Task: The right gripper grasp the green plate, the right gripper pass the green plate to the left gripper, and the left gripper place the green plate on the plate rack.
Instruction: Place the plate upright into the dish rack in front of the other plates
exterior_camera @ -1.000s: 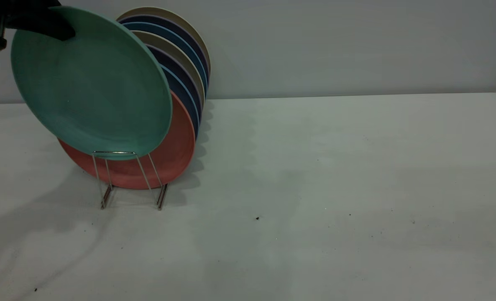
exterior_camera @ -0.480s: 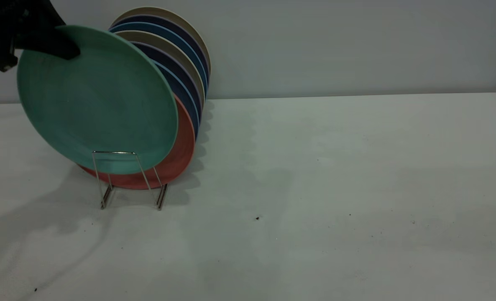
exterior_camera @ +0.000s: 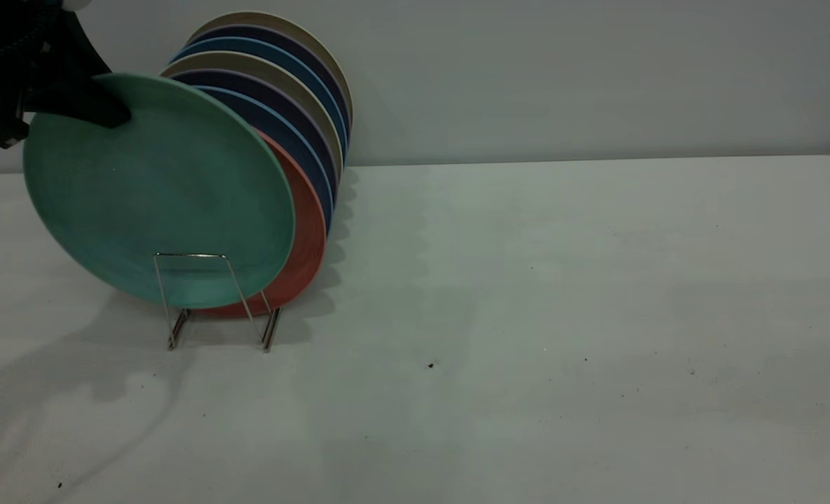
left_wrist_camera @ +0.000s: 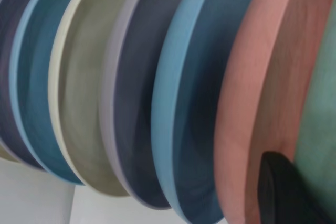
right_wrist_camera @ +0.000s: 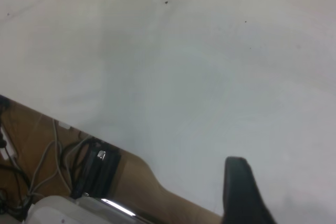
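handover judged done | green plate (exterior_camera: 156, 189) pinched at upper rim by left gripper (exterior_camera: 82, 105) | lowered into plate rack (exterior_camera: 198, 297) front slot, near table's (exterior_camera: 527, 315) back left corner | release left | right gripper (right_wrist_camera: 241, 192) parked, finger state not discernible

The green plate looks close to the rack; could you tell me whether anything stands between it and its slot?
Nothing visible does. The green plate, held at its upper rim by the left end effector, sits just behind the rack's front loop, ahead of the pink plate.

Teal-green plate (exterior_camera: 156, 189) up front, salmon-pink plate (exterior_camera: 310, 238) right behind it, then navy, light blue and beige plates (exterior_camera: 282, 77) stacked back; silver wire rack (exterior_camera: 208, 301), black left gripper (exterior_camera: 72, 98), white table (exterior_camera: 527, 315).
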Robot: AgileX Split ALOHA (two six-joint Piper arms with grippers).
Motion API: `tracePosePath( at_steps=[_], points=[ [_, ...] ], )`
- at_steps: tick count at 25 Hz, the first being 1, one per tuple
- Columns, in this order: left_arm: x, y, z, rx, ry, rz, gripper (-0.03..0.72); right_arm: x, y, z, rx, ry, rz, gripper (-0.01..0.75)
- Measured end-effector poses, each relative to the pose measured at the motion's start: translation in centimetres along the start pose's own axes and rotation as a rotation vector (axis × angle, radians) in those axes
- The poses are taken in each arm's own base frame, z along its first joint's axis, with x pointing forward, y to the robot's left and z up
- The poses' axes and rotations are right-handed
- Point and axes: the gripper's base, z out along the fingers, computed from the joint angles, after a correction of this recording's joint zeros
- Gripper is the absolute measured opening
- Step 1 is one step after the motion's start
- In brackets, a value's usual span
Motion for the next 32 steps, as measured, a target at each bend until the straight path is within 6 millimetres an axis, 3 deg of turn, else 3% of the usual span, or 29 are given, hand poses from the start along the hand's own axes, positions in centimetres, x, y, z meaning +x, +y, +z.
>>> tracePosePath(
  at_steps=[10, 21, 26, 32],
  points=[
    [0.13, 0.01, 0.06, -0.013, 0.009, -0.075, 0.386, 0.04, -0.06, 0.0, 0.006, 0.005, -0.003, 0.445],
    [0.12, 0.03, 0.06, -0.016, 0.007, -0.219, 0.45, 0.2, -0.28, -0.01, 0.03, 0.022, -0.017, 0.445],
    [0.07, -0.07, 0.07, -0.005, 0.002, -0.234, 0.512, 0.21, -0.29, -0.01, 0.032, 0.023, -0.015, 0.445],
    [0.04, -0.13, 0.07, 0.003, 0.0, -0.247, 0.531, 0.21, -0.29, -0.01, 0.032, 0.023, -0.012, 0.445]
  ],
)
